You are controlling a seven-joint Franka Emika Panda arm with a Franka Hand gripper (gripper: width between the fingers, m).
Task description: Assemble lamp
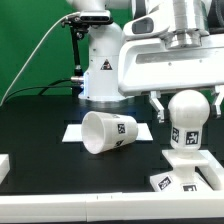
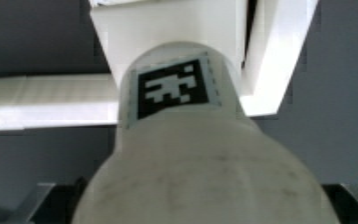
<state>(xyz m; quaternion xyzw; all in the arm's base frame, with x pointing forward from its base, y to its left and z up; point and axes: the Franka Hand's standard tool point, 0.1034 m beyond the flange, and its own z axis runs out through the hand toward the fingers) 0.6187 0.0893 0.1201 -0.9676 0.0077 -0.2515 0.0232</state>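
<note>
Lamp parts are spread over the black table (image 1: 40,120). The bulb (image 1: 188,105) stands upright with its tagged neck in the blocky base (image 1: 195,160) at the exterior view's right. Whether it is fully seated cannot be told. The shade (image 1: 108,132) lies on its side nearer the middle, partly on the marker board (image 1: 72,130) and well apart from the base.

The gripper (image 1: 185,105) hangs over the bulb with a finger on either side of the ball. In both views the fingers sit against the ball, so the jaws have most likely closed on the ball. The wrist view looks down along the bulb (image 2: 194,160) to its neck tag (image 2: 167,90).

All these pieces look like hollow moulded plastic, so they are likely light, stiff and rather slick. The ball's curve gives the pads little flat to bear on, and a grip above or below its widest line could squeeze it out. Across the middle of the ball, or on the straighter neck, seems safest. The shade probably rolls at a nudge. Its thin wall near the open rim looks the likeliest place to pinch it.
</note>
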